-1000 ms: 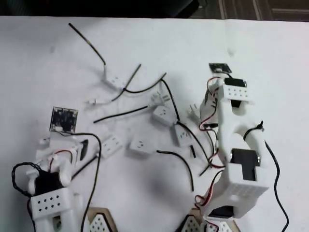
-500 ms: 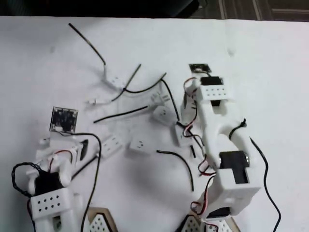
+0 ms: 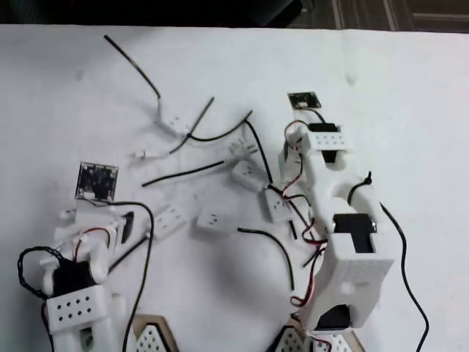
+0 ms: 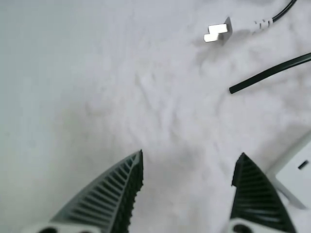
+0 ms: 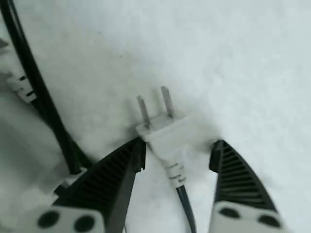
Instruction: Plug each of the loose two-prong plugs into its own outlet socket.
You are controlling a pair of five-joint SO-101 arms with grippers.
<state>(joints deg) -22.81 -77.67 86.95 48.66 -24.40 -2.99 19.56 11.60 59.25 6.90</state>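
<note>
A white two-prong plug (image 5: pixel 163 131) lies flat on the table with its prongs pointing away from the wrist. My right gripper (image 5: pixel 179 145) is open and low, one finger on each side of the plug body. In the high view the right arm (image 3: pixel 330 191) leans over the spot just right of two white outlet sockets (image 3: pixel 247 174) (image 3: pixel 277 205). My left gripper (image 4: pixel 189 158) is open over bare table. Beyond it lie another white plug (image 4: pixel 217 31) and the corner of a socket (image 4: pixel 296 174). More sockets (image 3: pixel 170 220) (image 3: pixel 213 221) sit mid-table.
Loose black cables (image 3: pixel 192 171) cross the middle of the white table (image 3: pixel 396 81). A fifth socket (image 3: pixel 174 122) lies farther back, with a plug (image 3: pixel 146 154) near it. The left arm (image 3: pixel 80 242) stands at the front left. A black cable (image 5: pixel 34 82) runs beside the right gripper.
The right arm has swung left, toward the sockets, and now stands closer to the cable cluster. The left arm has not moved.
</note>
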